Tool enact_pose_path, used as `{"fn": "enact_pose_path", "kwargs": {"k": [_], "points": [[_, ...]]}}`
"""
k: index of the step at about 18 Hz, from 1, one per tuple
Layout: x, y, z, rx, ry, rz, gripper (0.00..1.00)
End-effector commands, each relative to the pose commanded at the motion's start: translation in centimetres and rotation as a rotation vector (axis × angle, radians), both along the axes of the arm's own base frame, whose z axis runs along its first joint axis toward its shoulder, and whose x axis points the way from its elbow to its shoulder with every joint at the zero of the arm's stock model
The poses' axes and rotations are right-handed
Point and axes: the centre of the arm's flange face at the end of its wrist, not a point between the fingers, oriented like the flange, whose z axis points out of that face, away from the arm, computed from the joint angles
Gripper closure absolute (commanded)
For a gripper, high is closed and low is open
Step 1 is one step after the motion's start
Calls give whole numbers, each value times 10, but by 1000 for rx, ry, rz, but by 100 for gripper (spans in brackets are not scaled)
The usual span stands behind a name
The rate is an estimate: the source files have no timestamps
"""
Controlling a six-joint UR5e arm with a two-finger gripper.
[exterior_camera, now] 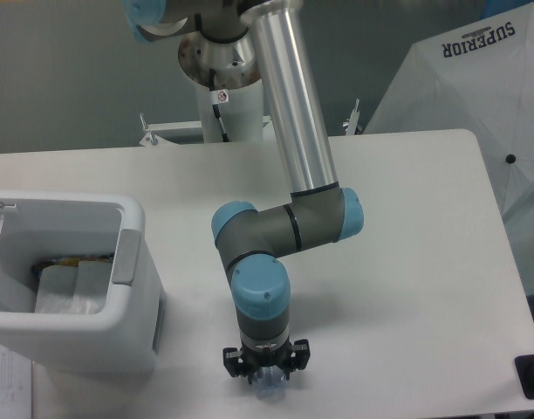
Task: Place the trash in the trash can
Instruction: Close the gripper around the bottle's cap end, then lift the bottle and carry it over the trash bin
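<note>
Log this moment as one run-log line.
gripper: down over bottle, closure unclear | trash can: at left, already holds items | bottle: on table, not binned

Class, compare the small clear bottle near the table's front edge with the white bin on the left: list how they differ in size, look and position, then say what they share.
Size: the bottle is tiny; the bin is far bigger. Look: the bottle is see-through with a bluish tint; the bin is solid white with a grey tab. Position: the bottle lies under the pincer, mostly hidden; the bin stands apart to the left, open-topped, with items already inside. Shared: both sit on the white table.
</note>
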Motion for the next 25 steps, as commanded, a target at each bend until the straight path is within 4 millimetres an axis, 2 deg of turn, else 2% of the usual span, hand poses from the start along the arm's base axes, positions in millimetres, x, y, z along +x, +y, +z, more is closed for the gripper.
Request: {"fn": "enact_pose_path", "kwargs": {"k": [8, 11, 16, 18, 23, 25], "points": [[-2, 0, 4, 4, 7, -9, 37], [-3, 0, 12, 11, 18, -15, 37], [-16, -7, 49, 54, 53, 0, 37], [-26, -16, 81, 91, 85, 19, 37], [-57, -39, 204, 243, 207, 118, 37], [-66, -40, 249, 319, 246, 187, 37]]}}
